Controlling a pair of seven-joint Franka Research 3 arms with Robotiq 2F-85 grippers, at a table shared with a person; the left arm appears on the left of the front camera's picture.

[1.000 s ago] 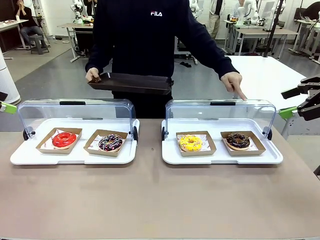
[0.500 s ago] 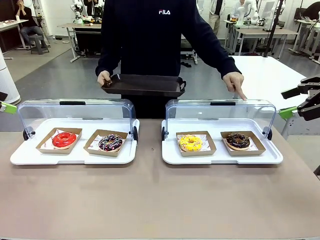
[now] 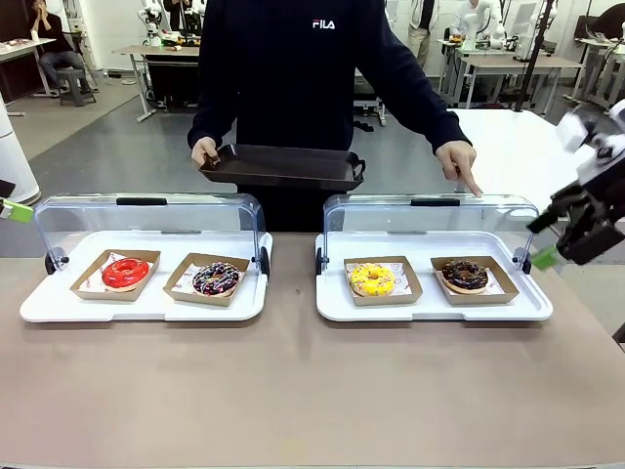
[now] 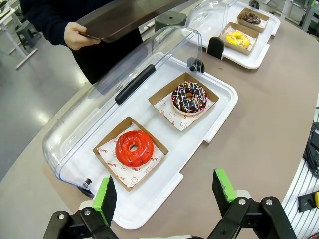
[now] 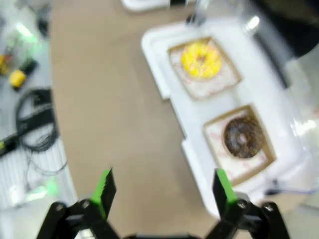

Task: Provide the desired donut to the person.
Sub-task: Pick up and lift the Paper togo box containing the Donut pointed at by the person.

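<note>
Front view: the person (image 3: 293, 68) stands at 12 o'clock across the bench (image 3: 293, 391), carrying a dark tray (image 3: 283, 166) in one hand and setting the index finger of the other hand (image 3: 455, 159) at the top edge of the raised clear lid (image 3: 430, 220) on the right-hand white case (image 3: 430, 311). The chocolate donut (image 3: 465, 276) sits in its carton at 6 o'clock from that fingertip and is therefore judged to be the requested item. The yellow donut (image 3: 372, 279) lies at 9 o'clock from it. The right fingers (image 3: 544, 258) hang spread and empty just off the case's 3 o'clock end, and the chocolate donut lies near them at about 8 o'clock. Left wrist view: the left fingers (image 4: 224, 185) are released and hold nothing, positioned over the left-hand case (image 4: 219, 107) with the red donut (image 4: 133, 148) at 11 o'clock. The chocolate donut (image 4: 250, 18) is well apart at 1 o'clock. Right wrist view, blurred: the right fingers (image 5: 222, 186) stand spread with nothing between them, and the chocolate donut (image 5: 243, 138) lies at 2 o'clock from the gap. The right arm is judged the nearer one. The donut is round with no long axis, so alignment should follow the carton's edges.
</note>
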